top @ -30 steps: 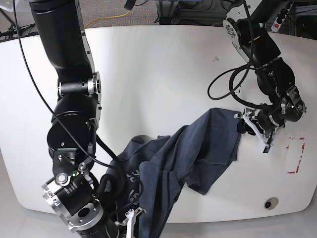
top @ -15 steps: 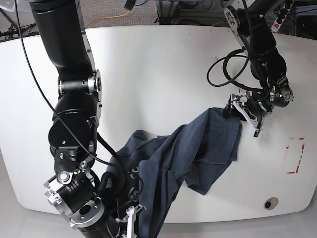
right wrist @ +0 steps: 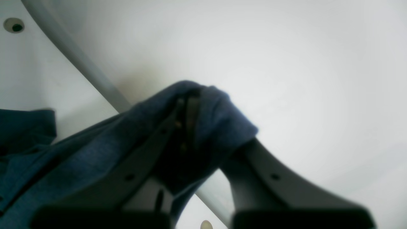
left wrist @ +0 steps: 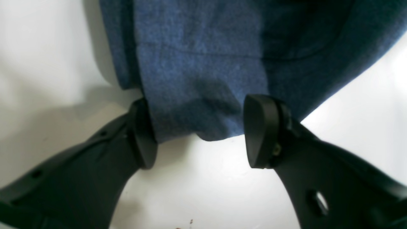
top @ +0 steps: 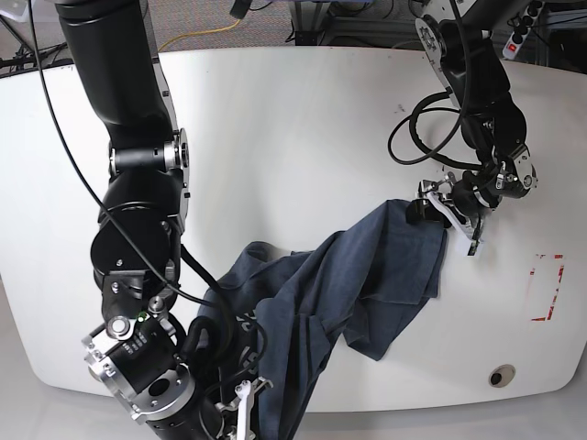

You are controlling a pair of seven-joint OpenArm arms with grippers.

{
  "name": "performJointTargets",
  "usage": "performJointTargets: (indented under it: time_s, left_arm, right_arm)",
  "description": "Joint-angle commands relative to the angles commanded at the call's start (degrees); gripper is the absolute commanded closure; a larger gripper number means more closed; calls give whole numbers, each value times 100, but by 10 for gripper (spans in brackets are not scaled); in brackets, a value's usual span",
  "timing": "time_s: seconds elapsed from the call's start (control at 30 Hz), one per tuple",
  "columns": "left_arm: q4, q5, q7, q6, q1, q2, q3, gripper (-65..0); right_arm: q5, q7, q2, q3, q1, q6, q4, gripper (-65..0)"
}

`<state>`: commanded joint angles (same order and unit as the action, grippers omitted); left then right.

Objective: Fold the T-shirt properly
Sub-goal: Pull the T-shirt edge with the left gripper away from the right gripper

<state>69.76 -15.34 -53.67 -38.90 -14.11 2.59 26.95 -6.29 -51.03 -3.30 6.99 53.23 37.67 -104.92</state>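
Plainly, the left gripper [left wrist: 197, 133] stands wide open, its pads straddling a hem corner of the T-shirt [top: 367, 275] without pinching it; closing late could miss the thin edge. The right gripper [right wrist: 190, 127] is clamped on a bunched fold, dragging soft, heathered knit rumpled across the smooth white table [top: 293, 137], inviting twists.

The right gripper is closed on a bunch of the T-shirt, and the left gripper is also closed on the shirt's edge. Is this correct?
Not quite. The right gripper is shut on the T-shirt, but the left gripper is open: the left wrist view shows its jaws standing apart on either side of the shirt's edge, not clamped on it.
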Motion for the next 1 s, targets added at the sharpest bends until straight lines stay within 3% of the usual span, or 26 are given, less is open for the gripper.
performJointTargets:
  time_s: [0.13, 0.2, 0.47, 0.57, 0.7, 0.83, 1.0]
  left_arm:
    - [0, 0, 0, 9, 0, -9, 0, -65]
    - [26, 9, 0, 9, 0, -18, 0, -3]
    - [888, -18, -26, -18, 44, -35, 0, 0]
    - [1380, -26, -26, -18, 0, -44, -123, 0]
    - [2040, -26, -53, -18, -158, -9, -299, 0]
    - [2664, -26, -536, -18, -571, 0, -255, 0]
    - [3288, -26, -756, 9, -993, 193, -202, 0]
  right_arm:
    - [0, 0, 0, 0, 0, 0, 0, -2]
    - [0, 0, 0, 0, 0, 0, 0, -2]
    - [0, 0, 0, 0, 18, 0, 9, -2]
    - [-158, 18, -18, 0, 44, -132, 18, -2]
    - [-413, 35, -26, 0, 53, -158, 18, -2]
    - [-563, 35, -193, -26, 193, -176, 18, -2]
    - [-580, 35, -492, -26, 387, -193, 132, -2]
